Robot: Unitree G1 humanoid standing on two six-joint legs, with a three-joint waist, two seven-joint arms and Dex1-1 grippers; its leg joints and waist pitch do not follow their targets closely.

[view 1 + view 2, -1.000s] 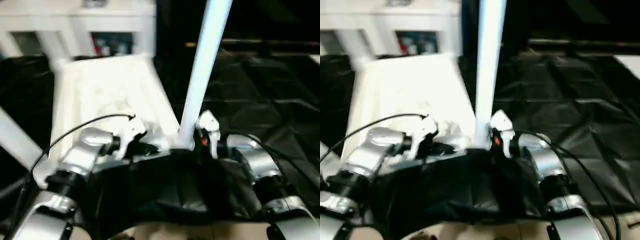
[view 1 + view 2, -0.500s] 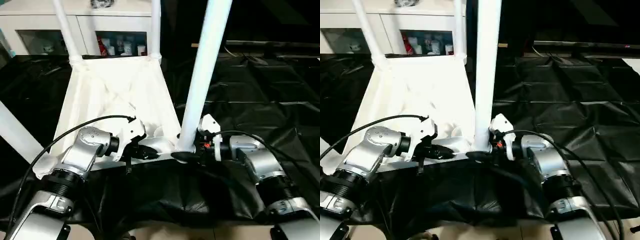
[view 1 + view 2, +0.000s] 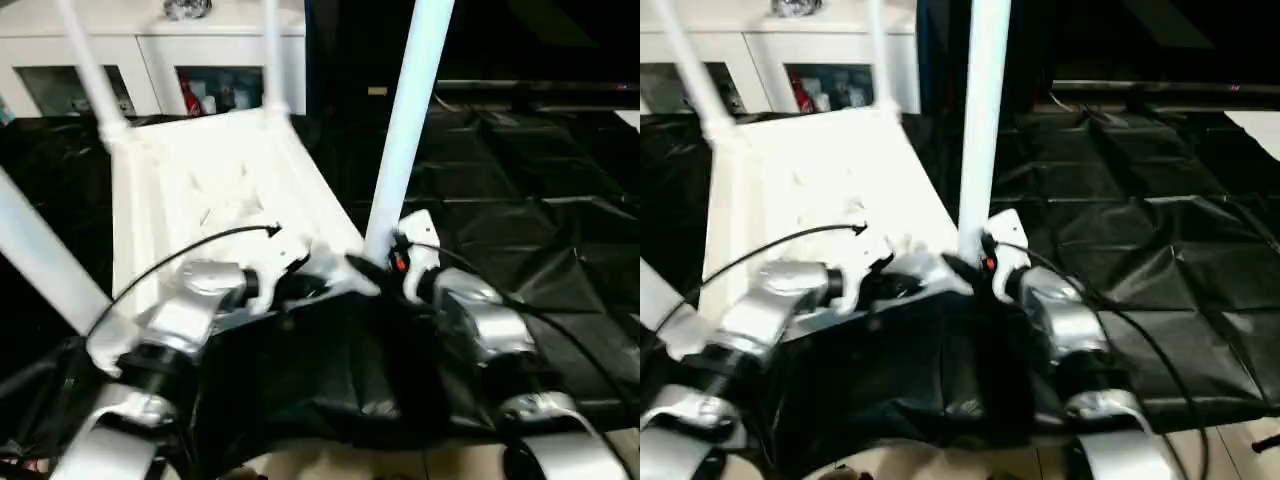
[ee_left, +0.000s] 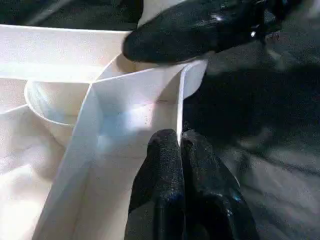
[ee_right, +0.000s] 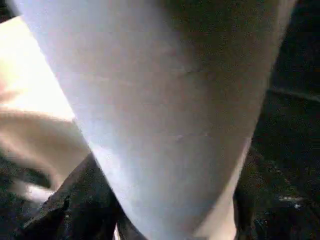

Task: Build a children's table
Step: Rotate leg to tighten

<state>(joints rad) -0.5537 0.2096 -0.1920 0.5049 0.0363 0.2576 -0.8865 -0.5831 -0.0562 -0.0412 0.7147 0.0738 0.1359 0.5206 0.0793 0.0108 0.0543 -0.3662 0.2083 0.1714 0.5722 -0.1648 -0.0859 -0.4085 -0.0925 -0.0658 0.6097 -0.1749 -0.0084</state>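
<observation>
The children's table top [image 3: 200, 180] lies upside down on the black sheet, ribbed underside up. Two white legs [image 3: 88, 70] [image 3: 270, 50] stand in its far corner sockets, and another leg [image 3: 40, 260] crosses the near left. A fourth leg [image 3: 405, 120] rises from the near right corner. My right gripper [image 3: 375, 265] holds this leg at its base, a black finger [image 5: 75, 200] lying against each side of it. My left gripper [image 4: 179, 145] is shut on a thin white rib of the top's near edge, close beside that corner socket [image 4: 55, 105].
A white glass-door cabinet [image 3: 150, 50] stands behind the table top. Crinkled black sheet [image 3: 520, 200] covers the floor to the right and in front. A black cable [image 3: 180, 250] arcs over my left forearm.
The camera has shifted. My right gripper's jaws have narrowed around the base of the near right leg. My left gripper keeps its grip on the rib.
</observation>
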